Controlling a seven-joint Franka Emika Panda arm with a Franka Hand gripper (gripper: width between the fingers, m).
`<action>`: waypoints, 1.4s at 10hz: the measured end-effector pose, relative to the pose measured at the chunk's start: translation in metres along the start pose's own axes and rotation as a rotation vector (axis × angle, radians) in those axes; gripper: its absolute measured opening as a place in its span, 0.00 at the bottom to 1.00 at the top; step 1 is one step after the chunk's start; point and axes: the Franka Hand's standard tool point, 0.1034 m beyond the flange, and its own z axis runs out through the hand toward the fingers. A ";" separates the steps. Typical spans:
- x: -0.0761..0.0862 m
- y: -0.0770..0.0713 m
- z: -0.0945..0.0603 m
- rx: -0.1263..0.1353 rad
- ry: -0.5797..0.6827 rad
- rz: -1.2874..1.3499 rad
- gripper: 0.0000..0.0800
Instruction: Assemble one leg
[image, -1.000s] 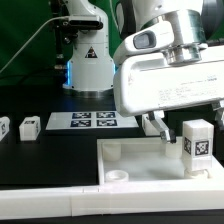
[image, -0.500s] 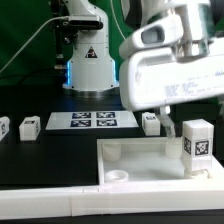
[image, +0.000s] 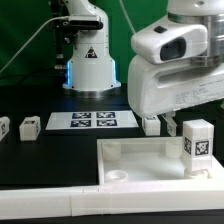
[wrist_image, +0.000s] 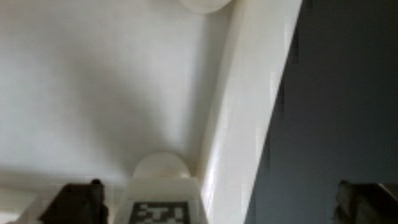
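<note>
Wide open, the gripper hung over the white tray: in the wrist view its two dark fingertips stood far apart and clamped on nothing. Right between them sat the leg, tag up toward the lens, nearer one finger than the other and touching neither as far as could be seen. From the exterior view the leg stood upright inside the tray, at the tray's end on the exterior view's right, with its black-and-white tag facing the camera. Whether it was seated in a hole could not be told. The tray lay along the table's front edge, toward the corner on the exterior view's right. The arm's bulky white housing loomed above the leg and hid most of the gripper from that side. A loose tagged block sat just behind the tray's back wall. The marker board lay flat toward the table's middle, and two small tagged posts stood near the edge on the exterior view's left.
</note>
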 end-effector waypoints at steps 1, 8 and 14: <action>0.005 0.002 0.002 0.000 0.014 -0.002 0.81; 0.011 0.009 0.008 0.000 0.034 -0.013 0.81; 0.010 0.018 0.009 -0.013 0.031 -0.008 0.37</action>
